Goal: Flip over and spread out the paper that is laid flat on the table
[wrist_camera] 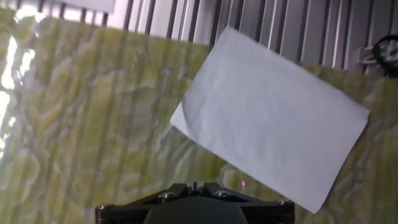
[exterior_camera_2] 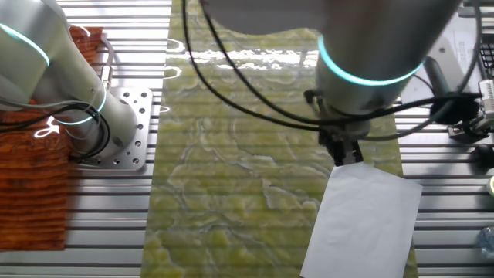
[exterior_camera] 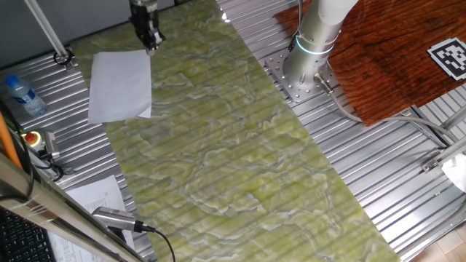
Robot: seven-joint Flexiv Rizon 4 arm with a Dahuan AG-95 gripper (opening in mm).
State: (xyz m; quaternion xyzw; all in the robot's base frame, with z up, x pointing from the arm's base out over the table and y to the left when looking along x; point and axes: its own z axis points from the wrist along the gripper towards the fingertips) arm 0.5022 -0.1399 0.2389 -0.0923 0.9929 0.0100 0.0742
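The blank white paper (exterior_camera: 120,85) lies flat at the far left end of the green-yellow marbled table (exterior_camera: 233,145), with its outer edge reaching the ribbed metal. It also shows in the other fixed view (exterior_camera_2: 363,224) and in the hand view (wrist_camera: 267,118), where one corner curls slightly. My gripper (exterior_camera: 150,42) hangs just above the paper's far corner, also seen in the other fixed view (exterior_camera_2: 349,153). In the hand view my gripper (wrist_camera: 194,185) has its fingers together and nothing between them.
A water bottle (exterior_camera: 22,94) and a red-lit button box (exterior_camera: 35,140) stand on the ribbed metal left of the paper. A printed sheet (exterior_camera: 95,195) and a metal tool (exterior_camera: 116,217) lie at the front left. The arm's base (exterior_camera: 306,65) and a wood panel (exterior_camera: 386,51) are to the right.
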